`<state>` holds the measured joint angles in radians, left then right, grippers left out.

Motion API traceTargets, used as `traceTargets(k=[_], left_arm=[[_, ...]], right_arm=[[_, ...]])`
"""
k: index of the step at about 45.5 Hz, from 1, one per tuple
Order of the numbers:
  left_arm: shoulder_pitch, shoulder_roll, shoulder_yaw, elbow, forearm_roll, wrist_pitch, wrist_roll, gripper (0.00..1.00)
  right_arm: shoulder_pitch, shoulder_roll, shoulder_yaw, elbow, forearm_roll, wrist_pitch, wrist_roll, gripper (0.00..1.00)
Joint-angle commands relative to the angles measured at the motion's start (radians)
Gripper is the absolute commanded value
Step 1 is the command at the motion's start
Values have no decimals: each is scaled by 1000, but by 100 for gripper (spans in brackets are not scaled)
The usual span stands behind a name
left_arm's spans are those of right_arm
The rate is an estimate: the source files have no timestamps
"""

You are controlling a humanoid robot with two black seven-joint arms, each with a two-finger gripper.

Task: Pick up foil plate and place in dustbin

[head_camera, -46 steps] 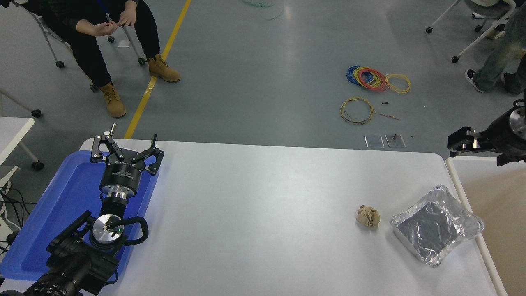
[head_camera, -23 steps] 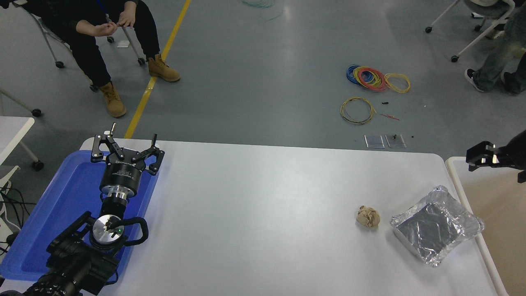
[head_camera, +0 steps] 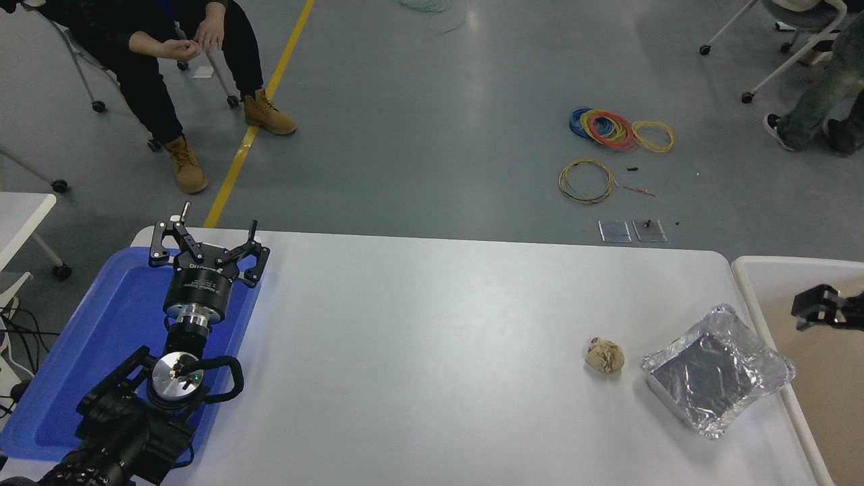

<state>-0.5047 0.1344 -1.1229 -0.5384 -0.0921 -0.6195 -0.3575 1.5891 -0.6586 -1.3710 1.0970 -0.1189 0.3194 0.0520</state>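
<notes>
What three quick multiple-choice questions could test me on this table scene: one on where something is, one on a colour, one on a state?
1. Where does the foil plate lie?
A. On the blue tray
B. At the table's right end, beside the dustbin
C. On the floor

2. What colour is the tray under the left gripper?
A. Blue
B. Red
C. Green

3. What state is the left gripper in?
A. Shut on the paper ball
B. Shut on the plate
C. Open, holding nothing

Answers:
1 B: the plate sits on the table, right of the crumpled paper ball and against the bin's rim.
2 A: the tray is plainly blue.
3 C: its fingers are spread with nothing between them.
</notes>
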Motion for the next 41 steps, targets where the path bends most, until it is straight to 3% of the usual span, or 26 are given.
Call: traceTargets(k=[1,19,32,41], left_arm=[[0,1,0,0,0,0,0,100],[0,-1,0,0,0,1,0,100],[0,-1,0,0,0,0,0,100],[0,-1,0,0,0,0,0,100]], right_arm=[[-93,-4,79,-2,16,-57,0,100],[-262,-3,250,-6,21,-210,-1,100],[-365,8,308,-25,143,-316,-4,100],[-394,11,319,-34,209,-365,-29,100]])
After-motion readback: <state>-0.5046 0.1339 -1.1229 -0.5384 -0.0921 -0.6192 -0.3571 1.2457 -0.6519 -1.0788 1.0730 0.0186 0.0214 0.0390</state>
